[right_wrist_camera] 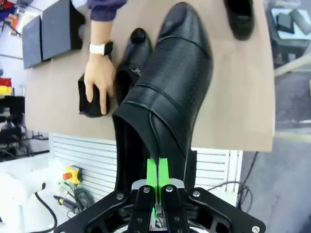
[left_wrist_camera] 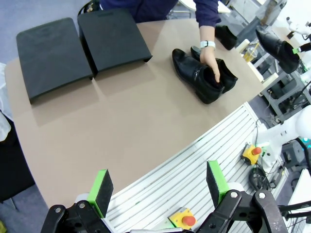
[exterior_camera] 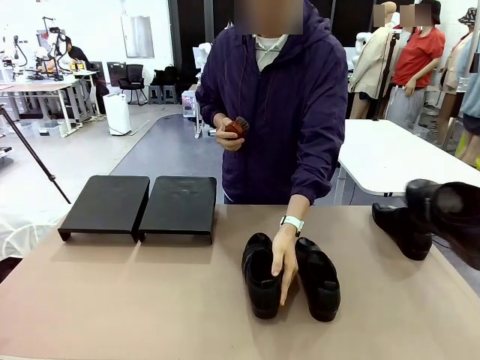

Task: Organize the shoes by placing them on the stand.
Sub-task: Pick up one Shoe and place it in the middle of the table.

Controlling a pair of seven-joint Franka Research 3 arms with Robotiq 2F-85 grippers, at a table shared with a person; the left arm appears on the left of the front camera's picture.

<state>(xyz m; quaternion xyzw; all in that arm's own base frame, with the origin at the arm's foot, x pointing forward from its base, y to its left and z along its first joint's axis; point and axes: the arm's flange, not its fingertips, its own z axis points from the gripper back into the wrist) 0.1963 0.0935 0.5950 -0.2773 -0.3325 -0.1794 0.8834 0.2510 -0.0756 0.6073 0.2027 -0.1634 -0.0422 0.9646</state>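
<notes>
While the stand (exterior_camera: 176, 204) sits at the tabletop's (exterior_camera: 150, 300) far left corner, a glossy black pair of shoes (exterior_camera: 322, 281) lies toward the near edge under the person's hand (exterior_camera: 284, 259). A third shoe (exterior_camera: 401, 229) lies by the right edge. The right gripper (right_wrist_camera: 157, 177) is clamped on a round-toed fourth shoe (right_wrist_camera: 175, 82), aloft over that edge; the left gripper (left_wrist_camera: 158, 187) has its pads apart.
</notes>
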